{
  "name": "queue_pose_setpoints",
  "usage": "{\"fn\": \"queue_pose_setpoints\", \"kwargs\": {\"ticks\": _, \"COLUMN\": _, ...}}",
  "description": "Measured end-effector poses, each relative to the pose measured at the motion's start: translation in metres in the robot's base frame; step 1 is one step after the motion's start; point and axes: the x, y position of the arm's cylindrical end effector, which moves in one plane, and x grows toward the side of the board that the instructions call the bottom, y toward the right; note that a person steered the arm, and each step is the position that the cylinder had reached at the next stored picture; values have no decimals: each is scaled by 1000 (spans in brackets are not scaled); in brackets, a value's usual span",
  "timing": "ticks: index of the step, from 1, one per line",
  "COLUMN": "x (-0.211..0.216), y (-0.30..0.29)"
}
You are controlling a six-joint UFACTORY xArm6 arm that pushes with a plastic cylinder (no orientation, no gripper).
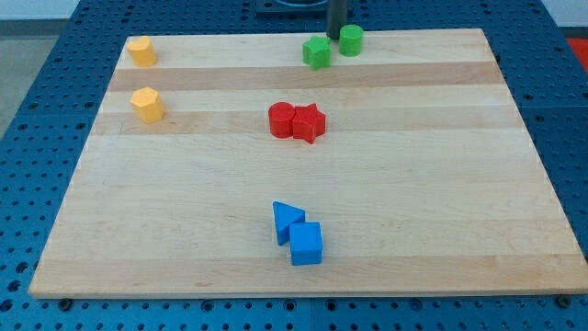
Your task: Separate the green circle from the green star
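The green circle (351, 39) sits at the view's top, near the far edge of the wooden board (441, 184). The green star (317, 51) lies just to its left and a little lower, almost touching it. The dark rod comes down from the view's top edge. My tip (337, 33) stands just behind the two green blocks, over the narrow gap between them, close to the circle's upper left side.
Two yellow blocks sit at the view's left, one at the top corner (141, 51) and one below it (147, 104). A red circle (282, 119) touches a red star (310, 122) mid-board. A blue triangle (287, 221) touches a blue cube (306, 244) near the bottom.
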Motion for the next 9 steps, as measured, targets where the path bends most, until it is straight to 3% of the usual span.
{"fn": "queue_pose_setpoints", "kwargs": {"ticks": 2, "x": 1, "y": 37}}
{"fn": "queue_pose_setpoints", "kwargs": {"ticks": 5, "x": 8, "y": 6}}
{"fn": "queue_pose_setpoints", "kwargs": {"ticks": 6, "x": 33, "y": 5}}
{"fn": "queue_pose_setpoints", "kwargs": {"ticks": 9, "x": 41, "y": 96}}
